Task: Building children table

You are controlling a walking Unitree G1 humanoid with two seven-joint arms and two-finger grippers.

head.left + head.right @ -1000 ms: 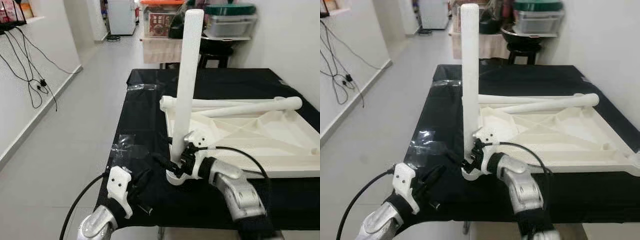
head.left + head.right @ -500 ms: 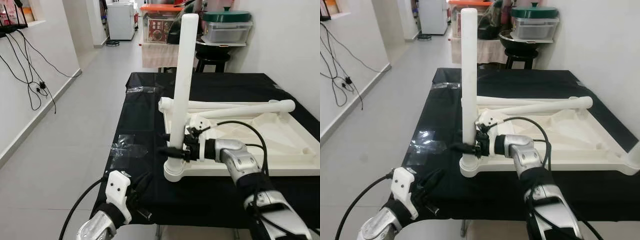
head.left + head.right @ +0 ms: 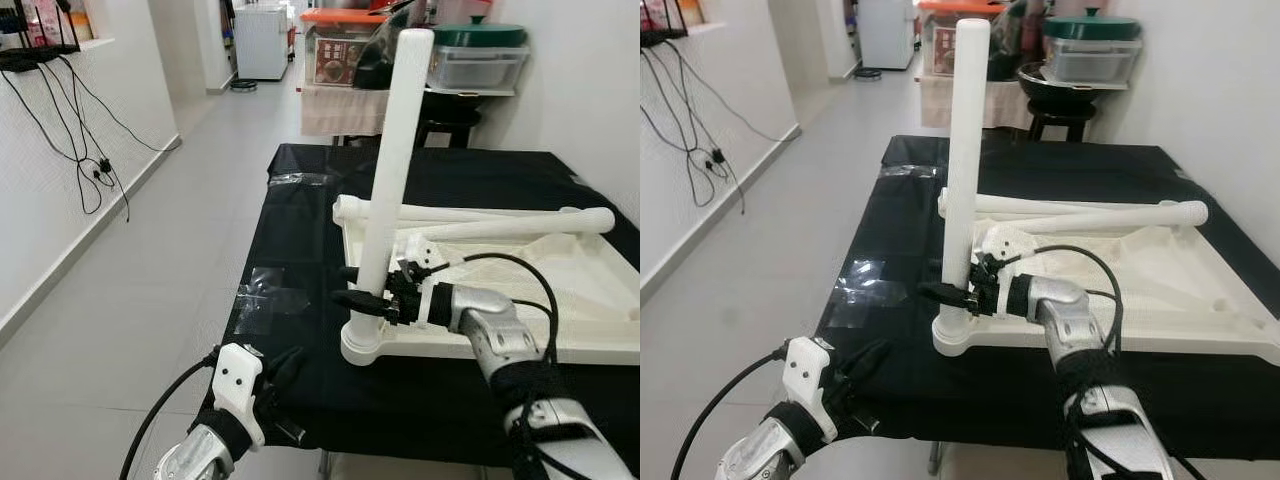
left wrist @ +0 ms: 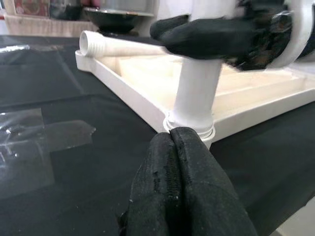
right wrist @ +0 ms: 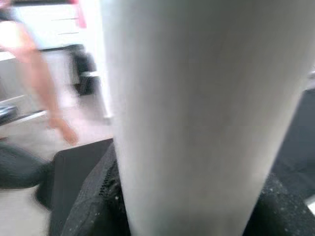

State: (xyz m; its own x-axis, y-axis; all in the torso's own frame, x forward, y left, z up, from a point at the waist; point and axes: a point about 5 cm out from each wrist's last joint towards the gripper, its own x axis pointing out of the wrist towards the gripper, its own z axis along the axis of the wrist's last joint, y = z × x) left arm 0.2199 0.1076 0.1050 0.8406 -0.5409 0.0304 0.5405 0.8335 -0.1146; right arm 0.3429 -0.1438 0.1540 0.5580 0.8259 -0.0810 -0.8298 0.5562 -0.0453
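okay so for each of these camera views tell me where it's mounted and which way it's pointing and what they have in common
Left eye view: on the head, looking forward and down at the upturned white tabletop on the black table; both arms show.
Right eye view: same scene; right gripper clamps the upright leg.
Left wrist view: low by the table's edge, looking along the shut left gripper toward that leg's base.
Right wrist view: pressed close against the leg.
Shared: the upright leg appears in every view.

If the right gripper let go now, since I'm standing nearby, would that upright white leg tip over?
Possibly. The upright leg is tall, slim and slightly tilted in the tabletop's corner socket. Looks stiff, light plastic; the right gripper clamps it low.
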